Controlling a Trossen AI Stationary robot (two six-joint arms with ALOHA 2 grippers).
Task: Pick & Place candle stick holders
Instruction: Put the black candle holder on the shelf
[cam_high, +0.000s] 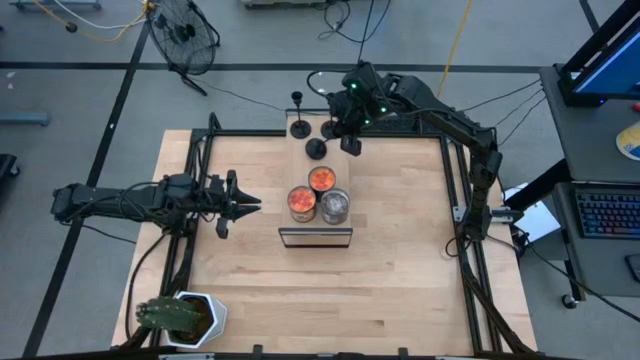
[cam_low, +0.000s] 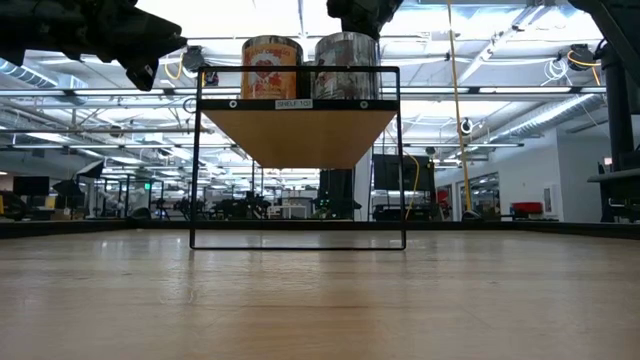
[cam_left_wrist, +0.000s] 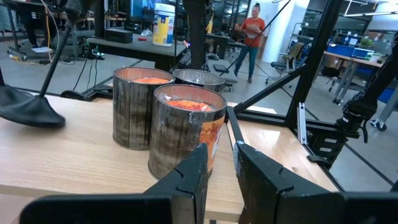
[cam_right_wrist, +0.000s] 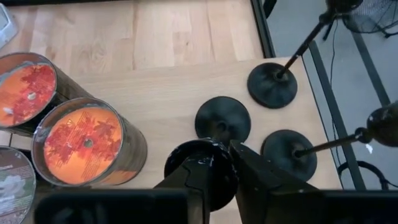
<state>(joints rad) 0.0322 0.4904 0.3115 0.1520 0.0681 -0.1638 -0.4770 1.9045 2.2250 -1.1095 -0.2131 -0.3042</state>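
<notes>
Right claw (cam_right_wrist: 219, 171) gripping candle holder (cam_right_wrist: 222, 119) top, low view hides it

White shelf (cam_low: 298, 104) label, text not legible

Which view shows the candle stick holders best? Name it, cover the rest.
Right wrist view: all three candle stick holders sit close, bases and stems clear. High view shows them small at the table's far edge; left wrist view catches one base; low view, none.
</notes>
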